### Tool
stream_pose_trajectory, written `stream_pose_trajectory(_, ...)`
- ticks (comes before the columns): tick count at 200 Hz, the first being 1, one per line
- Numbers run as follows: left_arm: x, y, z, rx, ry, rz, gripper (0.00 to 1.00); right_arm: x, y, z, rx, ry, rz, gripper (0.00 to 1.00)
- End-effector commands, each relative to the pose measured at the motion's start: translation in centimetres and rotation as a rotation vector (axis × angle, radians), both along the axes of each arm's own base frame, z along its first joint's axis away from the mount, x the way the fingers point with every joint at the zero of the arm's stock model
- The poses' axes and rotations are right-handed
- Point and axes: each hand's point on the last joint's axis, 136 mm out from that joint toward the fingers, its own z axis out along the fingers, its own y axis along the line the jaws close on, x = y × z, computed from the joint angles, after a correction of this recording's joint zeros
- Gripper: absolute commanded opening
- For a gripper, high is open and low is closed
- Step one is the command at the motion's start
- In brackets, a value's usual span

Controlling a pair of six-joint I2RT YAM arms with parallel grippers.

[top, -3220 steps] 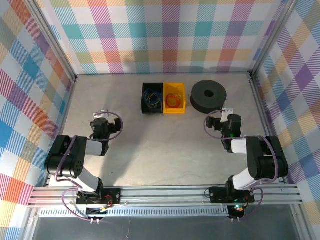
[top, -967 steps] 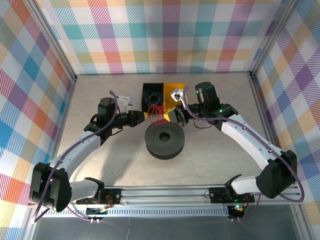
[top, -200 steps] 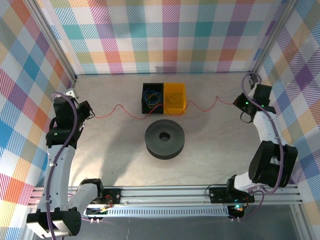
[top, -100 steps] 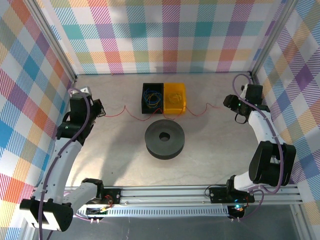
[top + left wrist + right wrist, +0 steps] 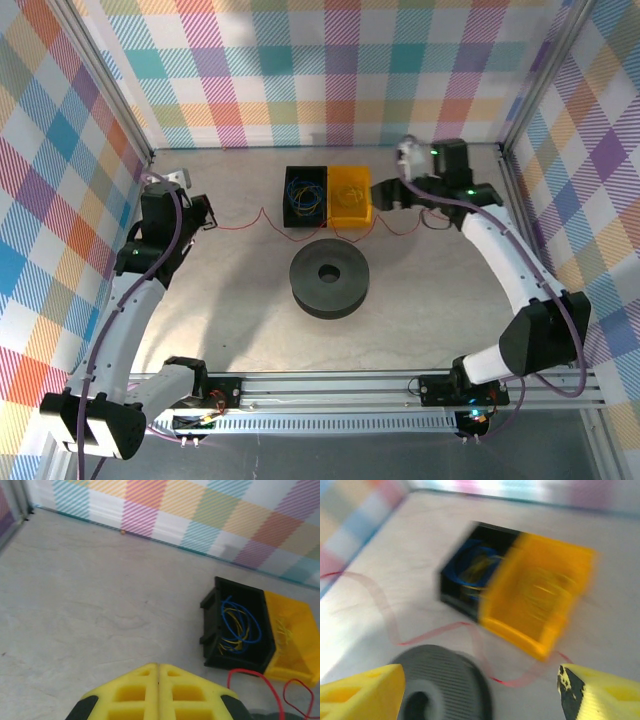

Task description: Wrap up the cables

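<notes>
Your left gripper (image 5: pixel 158 672) has its two yellow fingers pressed flat together, with no gap between them. In the top view it stands near the left edge of the tabletop (image 5: pixel 240 300), and the left end of the one red cable (image 5: pixel 233 228) runs right up to its tip, so it appears to pinch that end.

Your right gripper (image 5: pixel 480 685) is wide open, with one yellow finger at each side of its wrist view and nothing between them. In the top view it hangs just beside the right side of the yellow bin (image 5: pixel 350 195).

The cable lies in loose waves on the far half of the tabletop. It passes in front of the two bins and ends right of the yellow one.

There are two bins, touching side by side: one black bin (image 5: pixel 237 630) with blue and yellow wires (image 5: pixel 242 625) inside, and one yellow. What is inside the yellow bin is thin yellow wire.

One black spool (image 5: pixel 330 278) lies flat near the middle, just on the near side of the cable.
</notes>
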Motion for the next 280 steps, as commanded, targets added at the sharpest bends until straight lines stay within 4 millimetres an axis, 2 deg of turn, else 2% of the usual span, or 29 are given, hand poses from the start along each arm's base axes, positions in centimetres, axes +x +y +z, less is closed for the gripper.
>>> stream_pose_trajectory(1, 0.2, -1.8, 2.2, -0.016, -0.063, -0.098, 0.0, -2.5, 6.5, 1.2, -0.03, -0.088, 0.277, 0.8)
stream_pose_trajectory(21, 0.1, -2.1, 2.7, -0.017, -0.075, -0.114, 0.0, -3.0, 11.1, 0.9, -0.054, -0.125, 0.406, 0.8)
stream_pose_trajectory(45, -0.1, -2.4, 3.4, -0.015, -0.083, -0.137, 0.0, -2.5, 15.0, 0.3, -0.077, -0.13, 0.498, 0.79)
stream_pose_trajectory(51, -0.1, -2.5, 3.5, -0.015, -0.084, -0.14, 0.0, -2.4, 15.9, 0.6, -0.062, -0.121, 0.512, 0.79)
stream_pose_trajectory(83, -0.2, -2.5, 3.8, -0.015, -0.097, -0.142, 0.0, -0.8, 19.4, 1.9, 0.062, 0.062, 0.488, 0.77)
stream_pose_trajectory(95, -0.2, -2.5, 3.9, -0.018, -0.102, -0.142, 0.0, -1.3, 20.7, 2.1, 0.128, 0.141, 0.509, 0.76)
stream_pose_trajectory(114, 0.0, -2.7, 3.9, -0.025, -0.101, -0.152, 0.0, -2.4, 22.2, 1.3, 0.109, 0.132, 0.553, 0.75)
stream_pose_trajectory(165, 0.2, -3.1, 4.5, -0.04, -0.118, -0.168, 0.0, -2.9, 23.3, -0.9, 0.08, 0.199, 0.566, 0.74)
stream_pose_trajectory(245, -0.3, -3.3, 5.2, -0.045, -0.134, -0.184, 0.0, -2.2, 22.5, -3.7, 0.007, 0.177, 0.538, 0.76)
stream_pose_trajectory(280, -0.5, -3.4, 5.3, -0.047, -0.133, -0.192, 0.0, -2.1, 21.1, -3.1, 0.096, 0.106, 0.551, 0.79)
